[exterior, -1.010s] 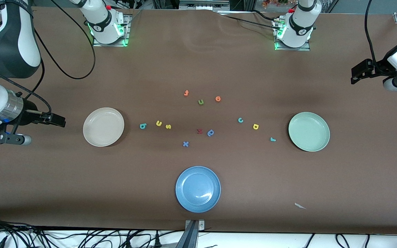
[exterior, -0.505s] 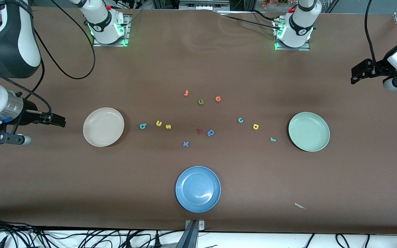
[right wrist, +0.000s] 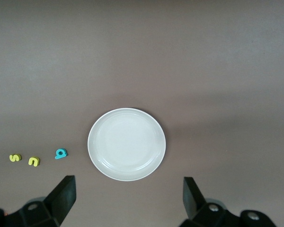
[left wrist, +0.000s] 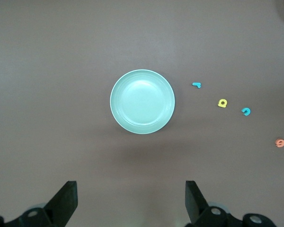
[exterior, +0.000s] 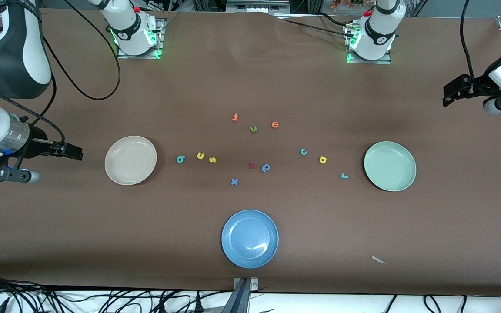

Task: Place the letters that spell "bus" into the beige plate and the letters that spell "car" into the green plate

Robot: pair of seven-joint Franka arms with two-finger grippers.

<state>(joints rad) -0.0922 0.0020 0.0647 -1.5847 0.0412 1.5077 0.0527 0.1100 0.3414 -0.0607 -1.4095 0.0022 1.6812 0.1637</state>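
Observation:
The beige plate (exterior: 131, 160) lies toward the right arm's end, with the teal b (exterior: 180, 159), yellow u (exterior: 200, 155) and yellow m (exterior: 212, 160) in a row beside it. The green plate (exterior: 389, 165) lies toward the left arm's end, beside the teal c (exterior: 303, 151), yellow a (exterior: 323, 160) and teal r (exterior: 344, 176). My right gripper (right wrist: 128, 182) hangs open and empty high above the table beside the beige plate (right wrist: 126, 144). My left gripper (left wrist: 130, 187) hangs open and empty high beside the green plate (left wrist: 142, 101). Both plates hold nothing.
A blue plate (exterior: 249, 238) lies nearest the front camera. Loose mid-table letters: orange t (exterior: 235, 117), olive u (exterior: 253, 128), orange s (exterior: 275, 125), red letter (exterior: 252, 165), blue p (exterior: 266, 168), blue x (exterior: 234, 181). A paper scrap (exterior: 379, 260) lies near the front edge.

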